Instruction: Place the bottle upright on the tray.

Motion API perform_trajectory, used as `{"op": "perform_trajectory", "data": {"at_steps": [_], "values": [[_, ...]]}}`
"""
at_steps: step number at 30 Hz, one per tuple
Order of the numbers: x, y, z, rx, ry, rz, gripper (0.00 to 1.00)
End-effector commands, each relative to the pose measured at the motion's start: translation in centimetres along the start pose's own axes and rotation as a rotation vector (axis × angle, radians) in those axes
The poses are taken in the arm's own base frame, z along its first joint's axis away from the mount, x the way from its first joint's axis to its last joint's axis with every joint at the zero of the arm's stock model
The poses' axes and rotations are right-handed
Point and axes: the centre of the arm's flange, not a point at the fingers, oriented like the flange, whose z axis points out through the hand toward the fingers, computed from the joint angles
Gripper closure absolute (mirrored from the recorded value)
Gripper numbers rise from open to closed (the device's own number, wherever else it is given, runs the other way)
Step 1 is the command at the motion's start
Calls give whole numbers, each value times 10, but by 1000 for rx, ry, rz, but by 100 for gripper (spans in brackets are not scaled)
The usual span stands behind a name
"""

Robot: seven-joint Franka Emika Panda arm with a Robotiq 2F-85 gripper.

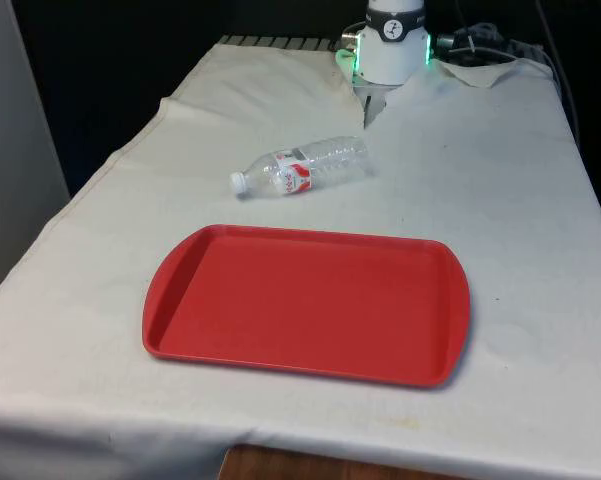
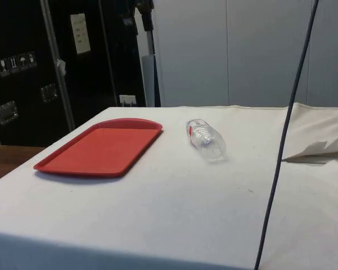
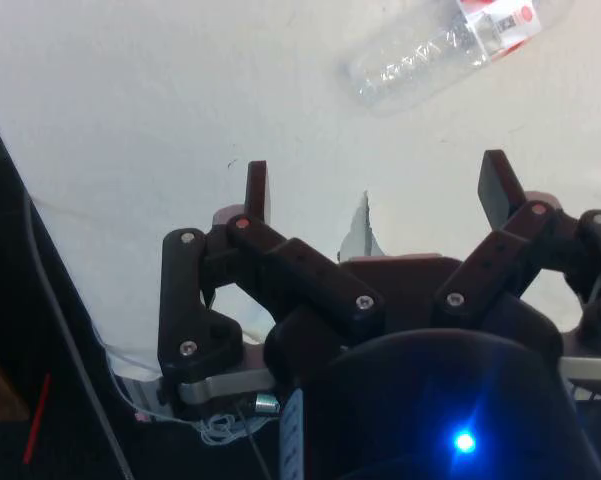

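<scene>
A clear plastic bottle (image 1: pixel 302 169) is lying on its side on the white cloth (image 1: pixel 500 190), just beyond the far rim of the red tray (image 1: pixel 305 303) and not touching it; in the front view its white cap is pointing toward the front view's left, and a red and white label is wrapping the body near the neck. The side view is showing the same bottle (image 2: pixel 205 138) end-on, its base toward that camera, resting beside the long edge of the tray (image 2: pixel 101 149), with a gap of bare cloth between them. The wrist view is giving what the others are not: the black gripper (image 3: pixel 376 190) is hanging above the cloth with its two fingers (image 3: pixel 256 190) spread wide apart and holding nothing, and the bottle (image 3: pixel 440 45) is lying well beyond the fingertips, label end outward. The tray is sitting flat, with nothing on it. The cloth is draping over the table, creased in places and folded up near the robot's white base (image 1: pixel 392 45) at the far end. In the side view a dark cable (image 2: pixel 289 112) is crossing the picture in front of pale wall panels (image 2: pixel 242 50), with dark cabinets (image 2: pixel 45 62) standing behind the tray.
</scene>
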Motion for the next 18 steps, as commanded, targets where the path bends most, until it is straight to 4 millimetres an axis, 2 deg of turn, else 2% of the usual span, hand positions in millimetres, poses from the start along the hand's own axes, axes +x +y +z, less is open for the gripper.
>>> {"op": "perform_trajectory", "data": {"at_steps": [1, 18], "values": [[-3, -1, 0, -2, 15, 4, 0], [-30, 1, 29, 5, 54, 25, 0]]}}
